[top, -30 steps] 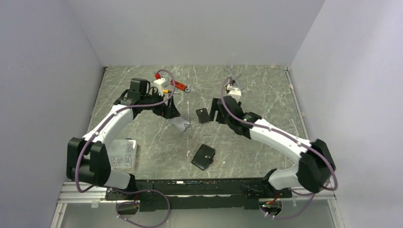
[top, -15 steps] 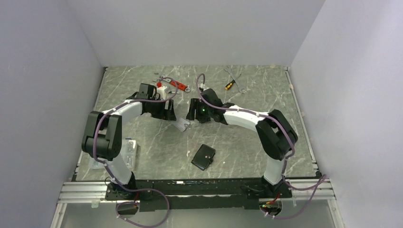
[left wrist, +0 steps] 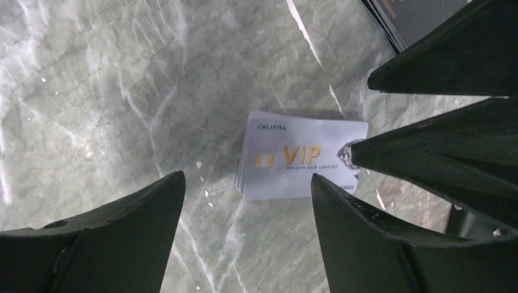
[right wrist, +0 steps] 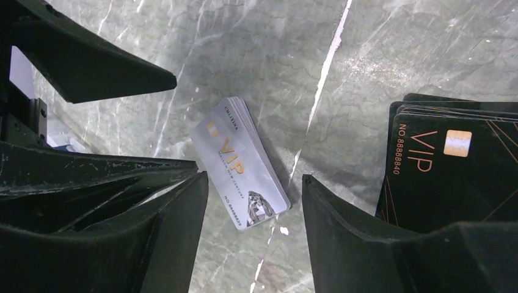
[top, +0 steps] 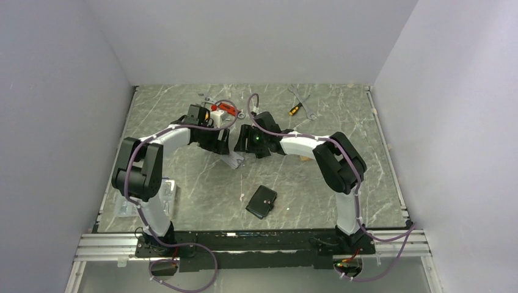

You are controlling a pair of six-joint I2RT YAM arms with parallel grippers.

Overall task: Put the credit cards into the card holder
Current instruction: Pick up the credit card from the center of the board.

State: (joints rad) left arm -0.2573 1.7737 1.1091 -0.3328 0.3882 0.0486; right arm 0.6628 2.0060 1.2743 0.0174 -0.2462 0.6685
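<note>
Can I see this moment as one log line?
left tool open over silver cards | right tool open there too | card holder lying apart

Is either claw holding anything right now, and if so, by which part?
Nothing is held. The left claw and right claw are both open over the stack of silver-grey VIP cards, which lies flat on the green marble table.

A stack of silver-grey credit cards (left wrist: 302,162) printed "VIP" is lying flat on the grey marbled tabletop (left wrist: 98,91), just beyond the left hand (left wrist: 247,180), whose fingers are standing wide apart. The right hand (left wrist: 357,116) is pointing in from the right, with its lower fingertip sitting at the stack's right edge. At the top right corner, black cards (left wrist: 415,15) are peeking in.
</note>
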